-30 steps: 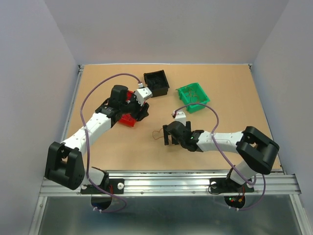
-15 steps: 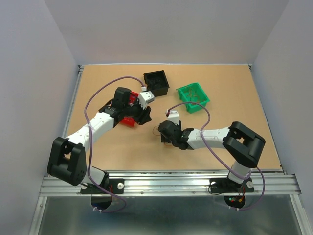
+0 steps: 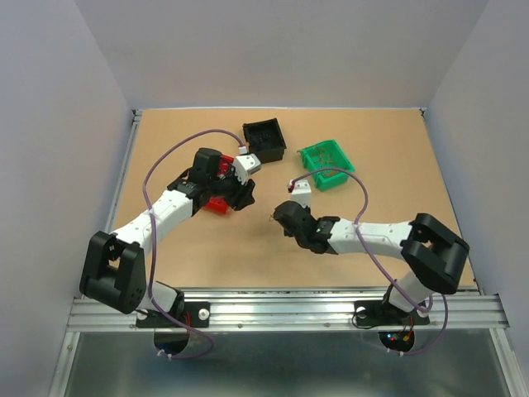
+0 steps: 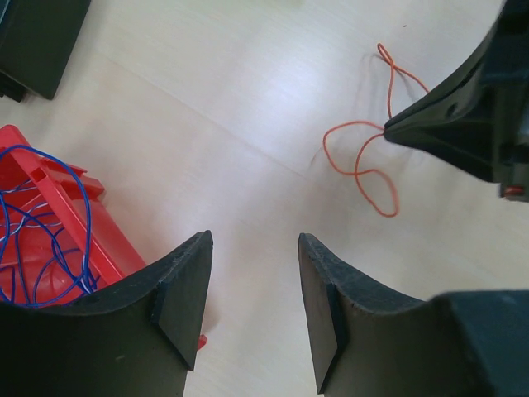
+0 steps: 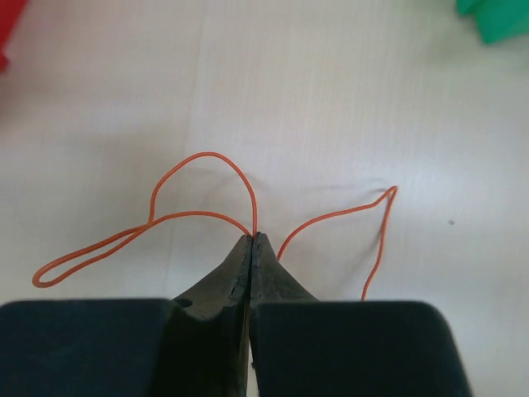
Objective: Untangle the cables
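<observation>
One thin orange cable (image 5: 202,155) is being lifted in loops off the tabletop, and my right gripper (image 5: 251,238) is shut on it, its tips pinching the wire where two loops meet. The left wrist view shows the same orange cable (image 4: 357,161) trailing from the right gripper's black fingers (image 4: 463,124). My left gripper (image 4: 254,248) hangs open over bare table, with nothing between its fingers, a short way left of that cable. From above, the right gripper (image 3: 281,213) is mid-table and the left gripper (image 3: 240,194) is just left of it.
A red bin (image 4: 74,207) holding tangled blue wires (image 4: 33,248) sits right beside the left gripper. A black bin (image 3: 264,141) stands at the back centre and a green bin (image 3: 326,165) with wires in it at the back right.
My right gripper went from wide open to shut on the orange cable and shifted slightly toward the back. The left arm drew in a little, then held still.
</observation>
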Controlling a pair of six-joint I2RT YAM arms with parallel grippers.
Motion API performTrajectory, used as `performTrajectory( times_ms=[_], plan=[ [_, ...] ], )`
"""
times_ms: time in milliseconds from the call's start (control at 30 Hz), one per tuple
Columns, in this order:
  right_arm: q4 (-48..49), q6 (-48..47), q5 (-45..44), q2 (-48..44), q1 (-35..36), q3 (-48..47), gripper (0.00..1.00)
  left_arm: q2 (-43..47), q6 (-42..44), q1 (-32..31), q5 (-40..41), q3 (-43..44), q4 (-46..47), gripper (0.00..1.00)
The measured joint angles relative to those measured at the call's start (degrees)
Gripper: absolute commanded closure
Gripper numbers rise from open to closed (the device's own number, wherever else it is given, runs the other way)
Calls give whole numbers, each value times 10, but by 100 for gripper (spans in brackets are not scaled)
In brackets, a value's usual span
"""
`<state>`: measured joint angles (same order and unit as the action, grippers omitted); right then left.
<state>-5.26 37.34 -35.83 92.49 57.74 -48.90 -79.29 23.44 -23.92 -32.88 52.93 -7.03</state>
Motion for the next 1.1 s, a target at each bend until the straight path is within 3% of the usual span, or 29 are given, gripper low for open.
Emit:
performTrajectory(
  times_ms=[200, 333, 567, 833, 1100],
  plan=[
    [-6, -68, -17, -85, -46, -30, 99, 0, 0, 0, 9, 0, 5, 44],
    [10, -122, 25, -93, -135, -87, 99, 0, -1, 0, 17, 0, 8, 44],
    [77, -170, 184, -83, -300, -141, 100, 0, -2, 0, 23, 0, 12, 44],
    [192, -128, 389, 13, -426, -146, 100, 0, -2, 0, 31, 0, 13, 44],
    [246, -92, 476, 57, -460, -94, 100, 0, -2, 0, 34, 0, 15, 44]
  ],
)
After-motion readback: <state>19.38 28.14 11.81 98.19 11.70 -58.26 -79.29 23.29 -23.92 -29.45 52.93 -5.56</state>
